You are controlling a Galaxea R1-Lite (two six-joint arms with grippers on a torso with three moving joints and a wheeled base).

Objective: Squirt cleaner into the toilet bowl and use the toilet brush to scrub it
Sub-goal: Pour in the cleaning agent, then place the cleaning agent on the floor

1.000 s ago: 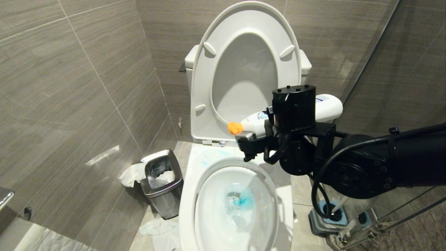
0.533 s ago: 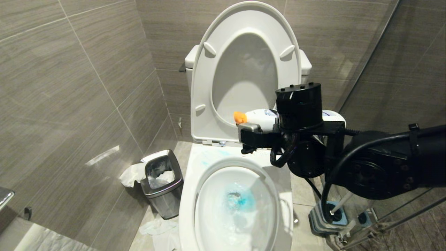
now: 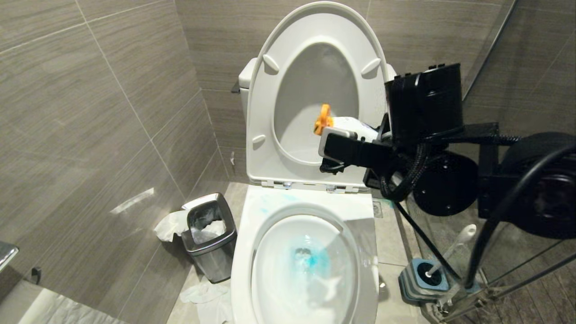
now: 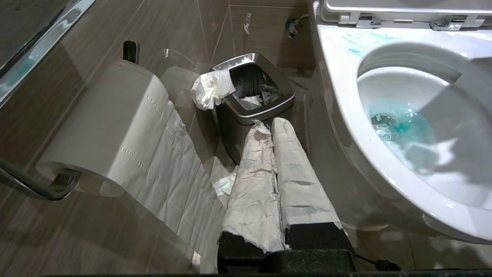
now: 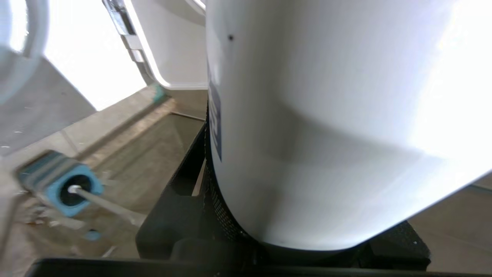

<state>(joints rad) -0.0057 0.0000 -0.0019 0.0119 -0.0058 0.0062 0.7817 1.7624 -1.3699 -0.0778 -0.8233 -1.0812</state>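
The white toilet bowl (image 3: 245,252) stands with its seat and lid (image 3: 261,112) raised. Turquoise cleaner (image 3: 315,258) tints the water at the bottom and smears the rim (image 4: 355,44). My right gripper (image 3: 348,137) hangs above the bowl's back right corner, shut on a white bottle (image 3: 357,126) whose orange nozzle (image 3: 323,119) points up and left. That bottle (image 5: 326,115) fills the right wrist view. The toilet brush handle (image 3: 454,245) leans out of its blue-and-grey holder (image 3: 425,279) on the floor to the right; its bristles are hidden. My left gripper (image 4: 271,127), with paper-wrapped fingers, is shut and parked beside the bowl.
A small steel bin (image 3: 209,234) with crumpled tissue stands left of the toilet, with more tissue on the floor (image 3: 202,292). A toilet roll (image 4: 107,130) hangs on the left wall. A glass partition (image 3: 517,112) closes off the right side.
My right arm has lifted and rolled, carrying the bottle up and to the right; its nozzle has swung from pointing left to pointing upward. The brush and holder now show fully.
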